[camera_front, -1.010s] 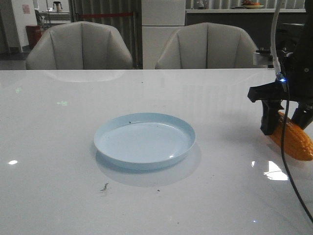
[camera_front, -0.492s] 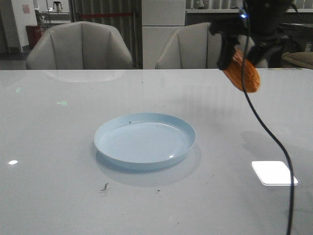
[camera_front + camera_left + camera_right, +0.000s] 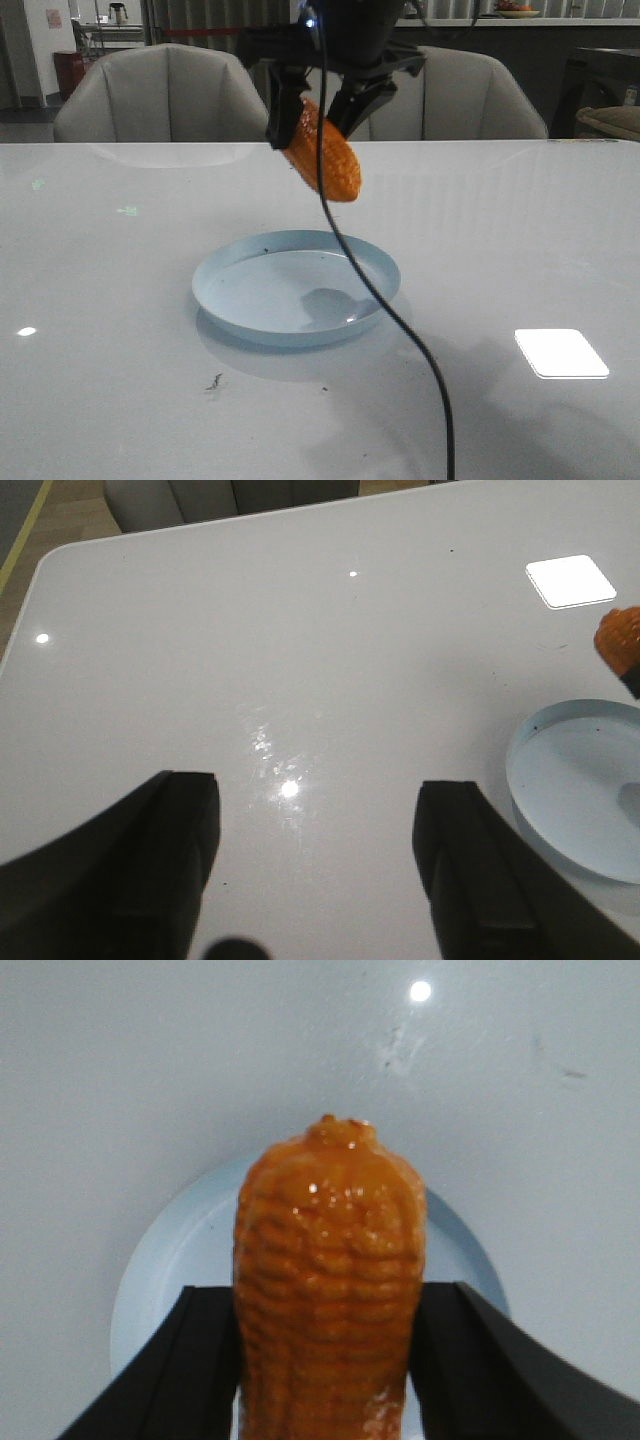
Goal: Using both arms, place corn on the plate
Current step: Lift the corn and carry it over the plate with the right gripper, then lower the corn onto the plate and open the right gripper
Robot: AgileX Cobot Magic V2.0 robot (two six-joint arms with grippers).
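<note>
I have the corn clamped between the fingers of the right gripper, hanging in the air above the far side of the pale blue plate. It tilts, with its free end lower and pointing toward the near right; its shadow falls inside the plate, right of the centre. In the right wrist view most of the cob lies over the plate's interior, so I judge the carry is lined up for a drop or a lowering, though the cob is well clear of the plate and not touching it.

The left gripper sits spread wide and empty over bare white table to the left of the plate, which shows at the edge of its view. I take that as a standby position, kept out of the right arm's path.

A black cable trails from the right arm across the front view, in front of the plate.

I can read no brand, label or writing on the corn, plate or table.
</note>
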